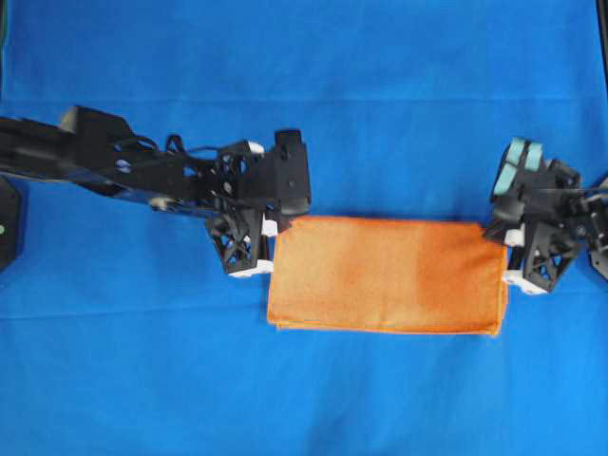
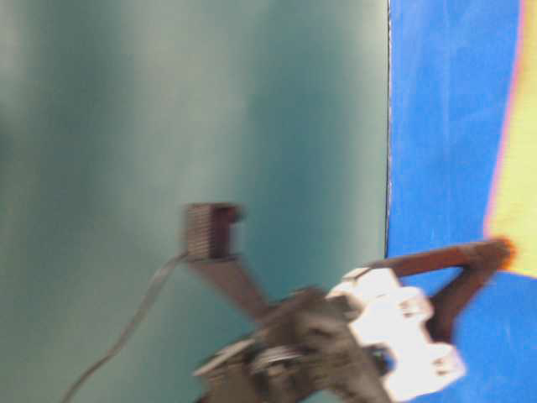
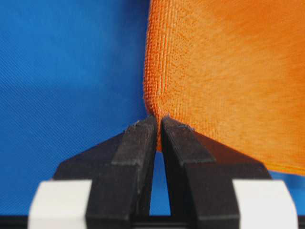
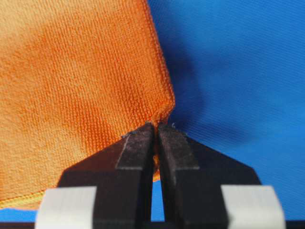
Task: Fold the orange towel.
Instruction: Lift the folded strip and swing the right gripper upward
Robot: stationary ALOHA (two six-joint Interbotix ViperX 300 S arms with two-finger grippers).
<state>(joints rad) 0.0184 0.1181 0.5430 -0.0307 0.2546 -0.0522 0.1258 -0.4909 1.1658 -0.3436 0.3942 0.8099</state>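
Two tools clenched on orange towel (image 1: 385, 275) corners, left tool (image 3: 158, 125), right tool (image 4: 156, 128)

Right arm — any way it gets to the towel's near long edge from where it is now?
Probably yes, once it lets go. The right gripper is shut on a corner of the orange towel, and only bare blue cloth lies along that edge.

The towel (image 1: 385, 275) pinched at my fingertips is bright orange with a fine woven grain. Under it the cloth (image 1: 304, 66) is solid blue. My left gripper (image 3: 158, 125) and right gripper (image 4: 156, 128) have black fingers on white blocks. Behind my arm, the blurred table-level backdrop (image 2: 193, 109) looks dull green, perhaps teal.
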